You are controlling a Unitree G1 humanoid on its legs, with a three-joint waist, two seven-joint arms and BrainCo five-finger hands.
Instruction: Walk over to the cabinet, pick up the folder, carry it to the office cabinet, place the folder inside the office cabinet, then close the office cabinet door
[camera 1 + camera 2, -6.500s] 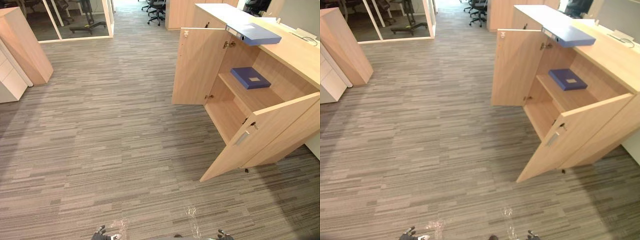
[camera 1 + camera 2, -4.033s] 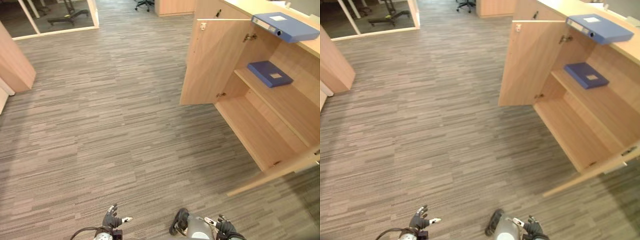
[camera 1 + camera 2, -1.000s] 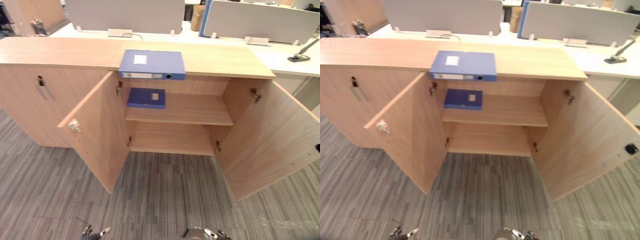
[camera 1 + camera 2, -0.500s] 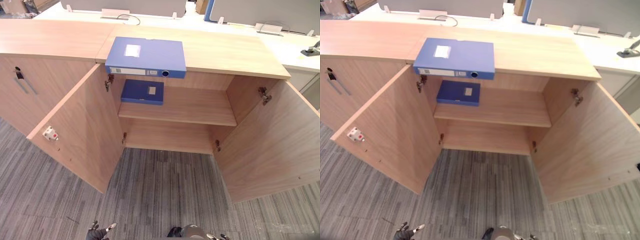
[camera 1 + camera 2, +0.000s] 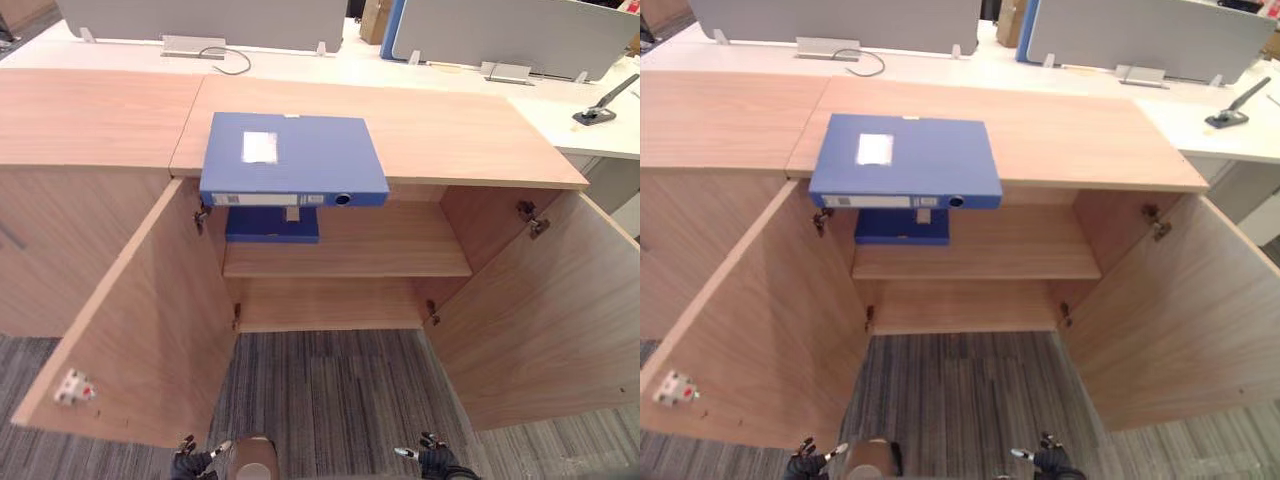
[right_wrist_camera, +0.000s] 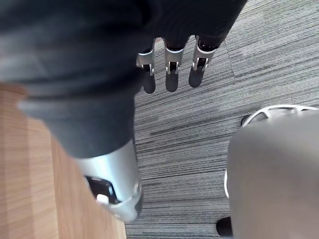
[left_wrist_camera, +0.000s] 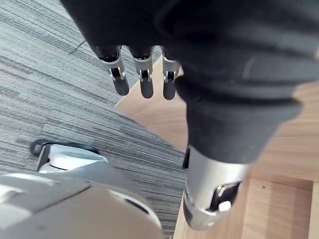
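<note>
The blue folder lies flat on the wooden top of the office cabinet, at about 12 o'clock from the robot and a little toward 11, its spine facing the robot and jutting slightly past the top's front edge. Directly below it, on the upper shelf inside the cabinet, a second blue folder lies flat at the shelf's 9 o'clock end. Both doors stand swung outward: the left door reaches toward 8 o'clock and carries a small white and red fitting high on its inner face, while the right door reaches toward 4 o'clock. Grey striped carpet runs between the doors. The left hand hangs low at 7 o'clock, well apart from the folder, its fingers straight and loosely spread, holding nothing. The right hand hangs at 5 o'clock in the same way, its fingers straight and empty above the carpet. Beyond the cabinet, at 12 o'clock, a white desk carries grey partition screens.
</note>
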